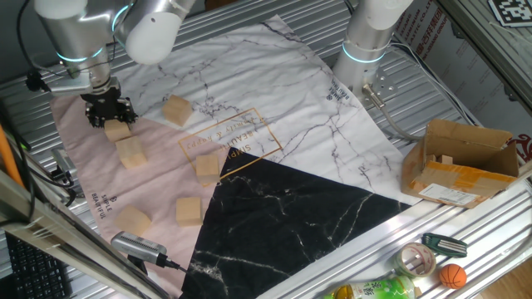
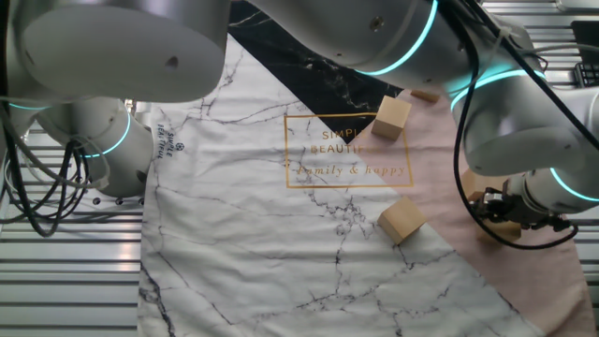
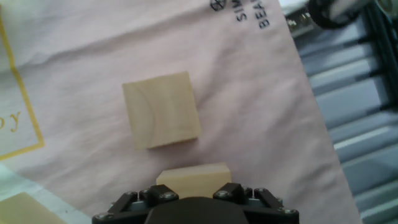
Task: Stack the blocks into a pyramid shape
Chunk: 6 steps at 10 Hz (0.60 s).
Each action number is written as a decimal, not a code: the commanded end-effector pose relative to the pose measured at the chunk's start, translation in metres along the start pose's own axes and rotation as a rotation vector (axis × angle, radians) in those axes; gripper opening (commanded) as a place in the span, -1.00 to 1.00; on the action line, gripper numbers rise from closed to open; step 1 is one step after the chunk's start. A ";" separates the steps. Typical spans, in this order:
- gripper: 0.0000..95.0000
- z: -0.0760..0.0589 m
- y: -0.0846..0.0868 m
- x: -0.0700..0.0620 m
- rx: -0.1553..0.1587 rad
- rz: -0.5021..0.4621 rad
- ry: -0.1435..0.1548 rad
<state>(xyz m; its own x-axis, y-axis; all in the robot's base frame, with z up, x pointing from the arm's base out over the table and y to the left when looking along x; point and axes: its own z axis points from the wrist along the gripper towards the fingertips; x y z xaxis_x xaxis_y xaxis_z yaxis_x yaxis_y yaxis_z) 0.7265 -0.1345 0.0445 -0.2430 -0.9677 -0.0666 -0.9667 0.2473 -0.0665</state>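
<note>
Bright, even overhead light, soft shadows under everything. The arm [image 2: 112, 47] looms blurred in the other fixed view; the hand view looks slightly soft.

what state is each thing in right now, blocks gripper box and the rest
gripper: down at the pink mat, jaws around a block, firm grip cannot be told
block at the gripper: between the jaws
block beside it: loose, flat on the mat
four other blocks: scattered singly, none stacked
cardboard box: open, flaps up
tape roll: lying flat
small orange ball: resting at the table edge
</note>
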 end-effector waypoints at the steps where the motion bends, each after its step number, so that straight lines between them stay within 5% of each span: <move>1: -1.00 0.000 0.000 -0.002 -0.002 -0.011 -0.008; 6: -1.00 0.002 0.002 -0.006 -0.012 -0.007 -0.009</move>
<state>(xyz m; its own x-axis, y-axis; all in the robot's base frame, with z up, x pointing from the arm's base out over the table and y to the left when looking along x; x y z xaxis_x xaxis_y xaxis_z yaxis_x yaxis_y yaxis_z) 0.7261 -0.1273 0.0422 -0.2360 -0.9689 -0.0742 -0.9692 0.2402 -0.0543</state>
